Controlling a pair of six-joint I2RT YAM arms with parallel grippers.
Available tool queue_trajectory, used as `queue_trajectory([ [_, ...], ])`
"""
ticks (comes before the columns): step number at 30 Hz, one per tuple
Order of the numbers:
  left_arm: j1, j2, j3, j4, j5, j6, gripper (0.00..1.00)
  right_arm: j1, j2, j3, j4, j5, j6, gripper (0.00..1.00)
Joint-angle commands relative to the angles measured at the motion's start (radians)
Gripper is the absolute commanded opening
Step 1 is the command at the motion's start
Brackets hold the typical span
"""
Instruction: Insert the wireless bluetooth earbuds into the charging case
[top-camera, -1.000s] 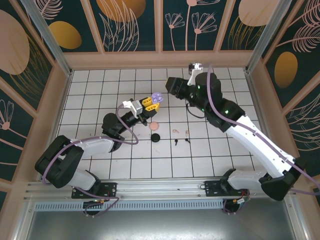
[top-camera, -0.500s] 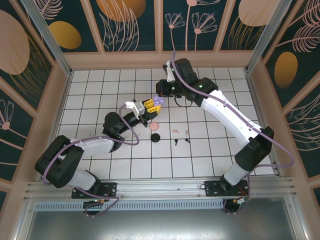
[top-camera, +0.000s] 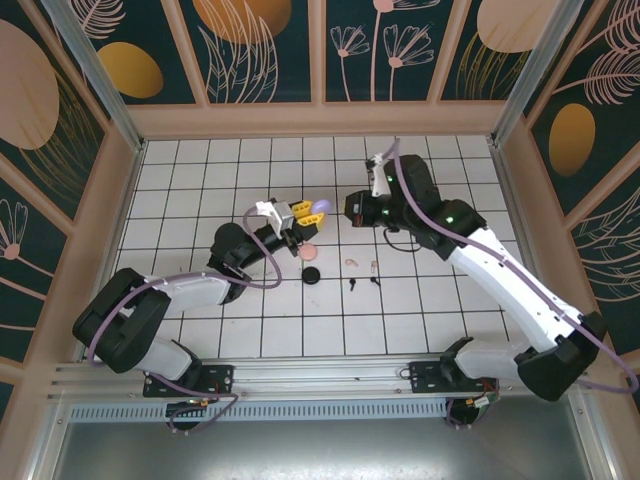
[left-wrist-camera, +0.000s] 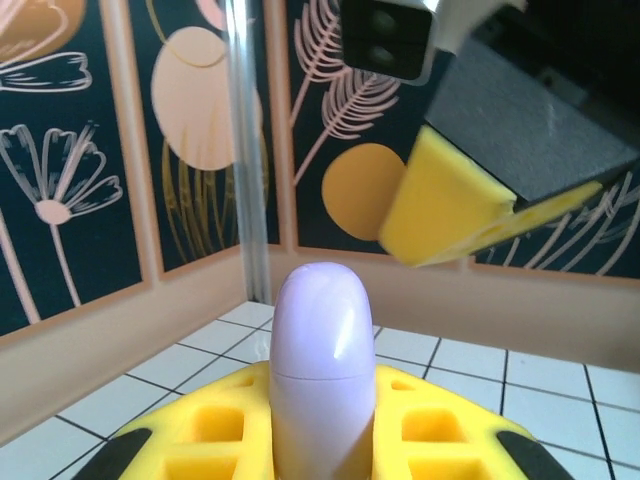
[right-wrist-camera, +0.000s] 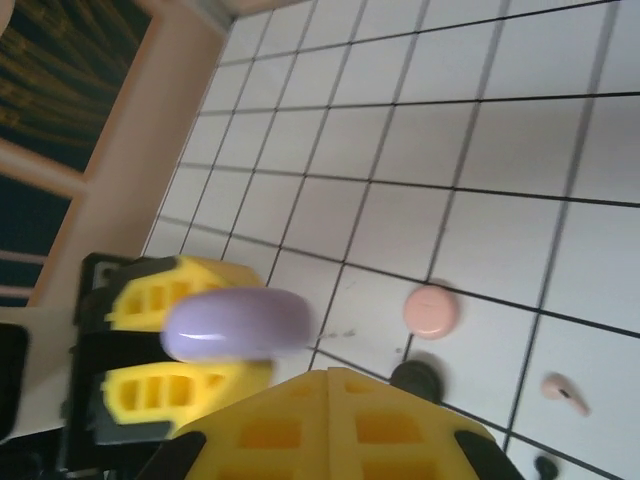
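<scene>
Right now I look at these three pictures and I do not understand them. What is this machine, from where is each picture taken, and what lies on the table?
These are two robot arms bolted to the near edge of a tiled table. The wide picture looks down from above. The other two pictures come from a small camera on each wrist. The left claw is shut on a closed lilac case and holds it up off the table. The right claw is shut close beside it, and nothing can be seen in it. On the tiles lie a round pink case, a black case, two pink earbuds and two black earbuds.
</scene>
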Motion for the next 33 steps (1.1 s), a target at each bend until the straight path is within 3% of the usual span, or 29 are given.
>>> queue_trajectory([
  [1,0.004,0.006,0.012,0.035,-0.122,-0.069,0.0,-0.043,-0.053,-0.076,0.084,0.078,0.085,0.13],
  [4,0.008,0.003,0.012,-0.057,-0.263,-0.136,0.0,-0.058,-0.069,-0.143,0.107,0.095,0.104,0.2],
  [7,0.042,0.012,0.052,-0.221,-0.295,-0.226,0.0,-0.058,-0.073,-0.215,0.128,0.106,0.111,0.27],
  [12,0.158,0.079,0.128,-0.421,-0.2,-0.375,0.0,-0.058,-0.066,-0.319,0.167,0.116,0.123,0.37],
  [17,0.228,0.185,0.25,-0.674,-0.106,-0.391,0.0,-0.044,-0.034,-0.37,0.192,0.119,0.128,0.46],
  [25,0.292,0.346,0.317,-0.732,0.096,-0.47,0.0,0.04,0.065,-0.355,0.194,0.175,0.121,0.54],
  [33,0.341,0.439,0.372,-0.841,0.147,-0.448,0.06,0.114,0.171,-0.285,0.181,0.227,0.122,0.56],
])
